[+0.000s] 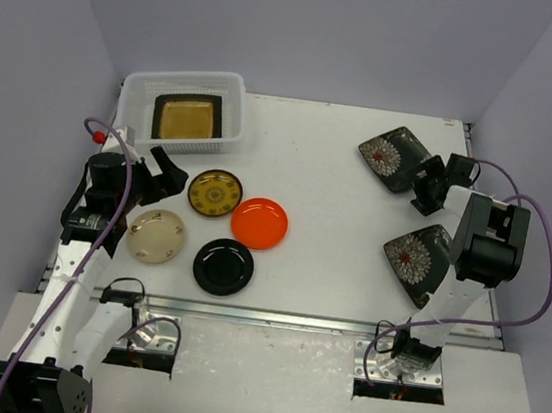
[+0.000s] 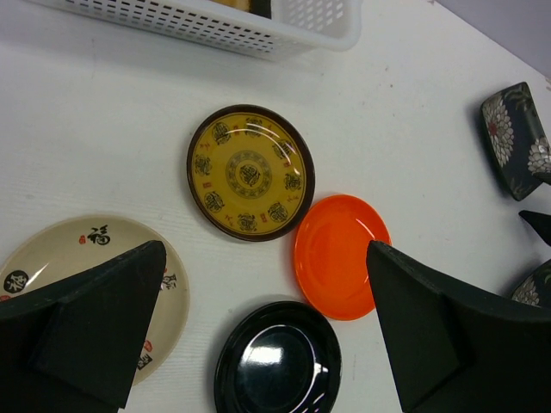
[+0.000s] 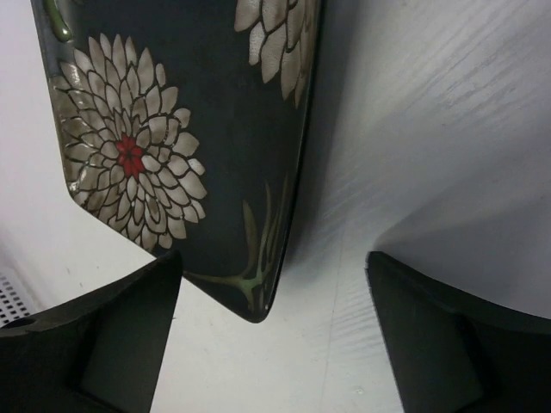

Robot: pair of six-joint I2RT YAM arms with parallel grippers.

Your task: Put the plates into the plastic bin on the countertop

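Orange plate (image 1: 259,223) lies just beside yellow-patterned plate (image 1: 215,192), near the plastic bin (image 1: 185,77).

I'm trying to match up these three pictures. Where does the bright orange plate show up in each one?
Top external: the orange plate lies just left of centre.
Left wrist: it sits right of centre, in the lower half.
Right wrist: not in it.
Shared landmark: the yellow-patterned plate lies just up-left of it in both of those views.
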